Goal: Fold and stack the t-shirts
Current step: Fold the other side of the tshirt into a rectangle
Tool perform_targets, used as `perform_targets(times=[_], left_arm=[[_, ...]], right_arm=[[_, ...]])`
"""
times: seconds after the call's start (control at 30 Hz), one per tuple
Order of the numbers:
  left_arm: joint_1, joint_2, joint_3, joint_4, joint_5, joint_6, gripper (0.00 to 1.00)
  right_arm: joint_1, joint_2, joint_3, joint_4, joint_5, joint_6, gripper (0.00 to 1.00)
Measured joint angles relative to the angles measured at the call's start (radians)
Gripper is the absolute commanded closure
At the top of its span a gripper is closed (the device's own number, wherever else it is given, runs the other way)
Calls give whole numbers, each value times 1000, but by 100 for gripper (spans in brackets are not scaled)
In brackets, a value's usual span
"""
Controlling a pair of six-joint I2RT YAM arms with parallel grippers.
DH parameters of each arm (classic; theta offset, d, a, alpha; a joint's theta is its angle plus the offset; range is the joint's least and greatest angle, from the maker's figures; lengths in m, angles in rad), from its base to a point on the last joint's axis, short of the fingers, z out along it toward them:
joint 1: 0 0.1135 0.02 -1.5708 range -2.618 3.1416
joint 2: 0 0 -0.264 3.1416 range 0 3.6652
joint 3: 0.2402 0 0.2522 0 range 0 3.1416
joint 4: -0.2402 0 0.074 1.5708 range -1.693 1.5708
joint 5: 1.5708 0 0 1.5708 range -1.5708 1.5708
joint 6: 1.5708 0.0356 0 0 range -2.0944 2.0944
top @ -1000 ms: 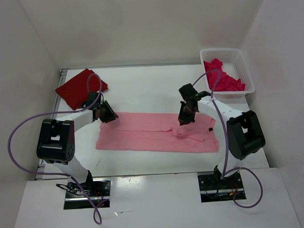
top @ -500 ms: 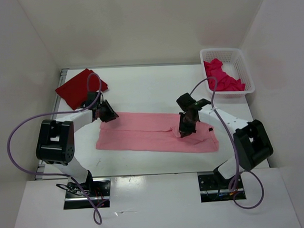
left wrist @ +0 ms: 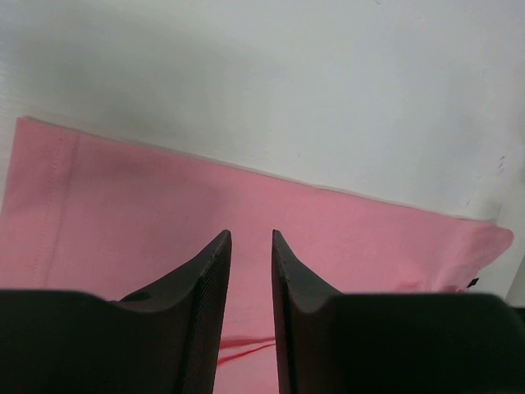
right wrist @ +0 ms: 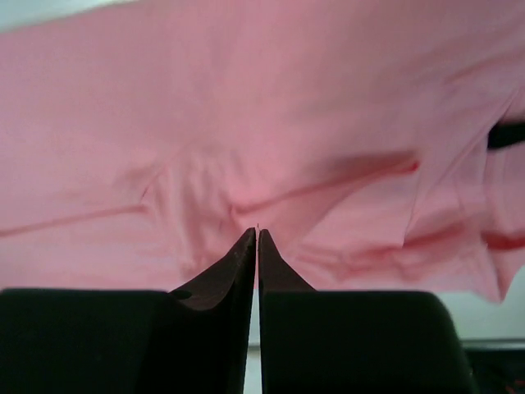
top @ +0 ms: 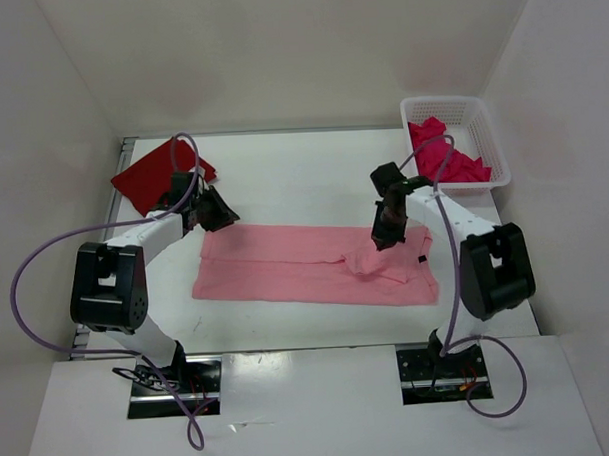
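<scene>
The light pink t-shirt [top: 286, 264] is spread flat across the middle of the white table [top: 303, 178] as a long band running left to right. Its right part is rumpled and drawn up into a small ridge. The right gripper [right wrist: 257, 231] is held over that ridge with its jaws brought almost completely together. In the right wrist view the creases in the cloth are seen to run toward the fingertips, so a pinch of the pink fabric appears to be gripped there. The left gripper [left wrist: 250, 236] is positioned over the shirt's far left corner. Its jaws are parted by a narrow gap in which nothing is held, and whether the cloth is touched by the tips cannot be told. The dark red t-shirt [top: 148, 178] is laid folded at the far left corner of the table, apart from the pink one and partly crossed by the left arm's cable. The crimson-magenta t-shirt [top: 447, 158] is bunched inside the white mesh basket [top: 481, 117], which is set at the far right corner.
</scene>
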Motion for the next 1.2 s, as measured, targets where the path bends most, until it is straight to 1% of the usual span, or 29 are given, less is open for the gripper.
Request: perform_targets(times=[0.07, 0.13, 0.23, 0.4, 0.43, 0.63, 0.7, 0.73, 0.77, 0.9, 1.0, 1.07, 1.1, 1.2], left_arm=[[0, 0, 0, 0, 5, 0, 66], [0, 0, 0, 3, 9, 0, 66], [0, -5, -12, 13, 18, -4, 66], [0, -24, -35, 18, 36, -25, 66], [0, -28, -36, 18, 38, -26, 65], [0, -75, -38, 18, 43, -25, 64], [0, -98, -38, 19, 43, -25, 64], [0, -107, -38, 23, 43, -25, 64], [0, -112, -38, 28, 43, -25, 64], [0, -115, -38, 43, 57, -26, 63], [0, -115, -38, 45, 62, -26, 63], [0, -115, -38, 47, 69, -26, 63], [0, -115, -38, 47, 74, -26, 63], [0, -113, -38, 48, 82, -26, 63]], right_arm=[[-2, 75, 13, 22, 46, -12, 98], [-2, 151, 14, 27, 86, -17, 98], [-2, 198, -6, 29, 126, -15, 99], [3, 196, -13, 10, 146, 2, 99], [9, 195, -13, -1, 143, 6, 99], [99, 183, -25, -100, 86, 16, 98], [132, 154, -53, -138, 57, 26, 98], [146, 136, -64, -160, 39, 32, 95], [157, 113, -73, -180, 19, 39, 95], [179, 9, -81, -224, -35, 64, 94], [152, -36, -69, -230, -32, 71, 94], [84, -37, -53, -213, -26, 71, 94], [42, -29, -49, -193, -12, 72, 97], [-40, 27, -46, -142, 61, 83, 98]])
